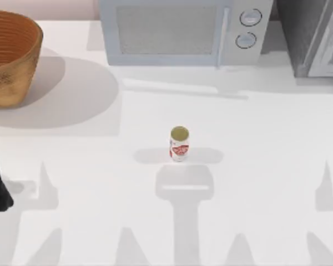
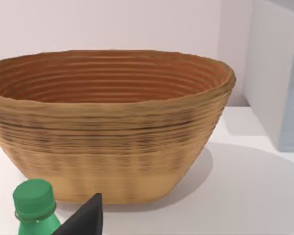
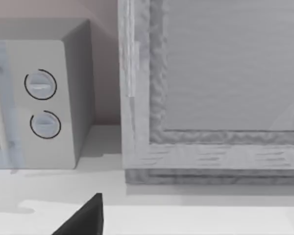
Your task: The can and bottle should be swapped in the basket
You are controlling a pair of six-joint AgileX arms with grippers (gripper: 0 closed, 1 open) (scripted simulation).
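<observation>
a white table (image 1: 255, 166) is carrying everything. the can (image 1: 179, 143) is standing upright near its middle, well apart from the rest. the basket (image 1: 8, 61) is sitting at the far left corner. a pale grey microwave (image 1: 183, 30) is sitting along the far edge, with a grey cabinet (image 1: 316, 36) just beside it on the right.

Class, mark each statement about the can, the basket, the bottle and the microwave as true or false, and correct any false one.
1. The can stands upright on the table. True.
2. The can is inside the basket. False: it stands on the table, well apart from the basket.
3. The green-capped bottle is outside the basket, in front of its wall in the left wrist view. True.
4. The microwave has three dials. False: two.
5. The basket is at the table's right. False: far left.
</observation>
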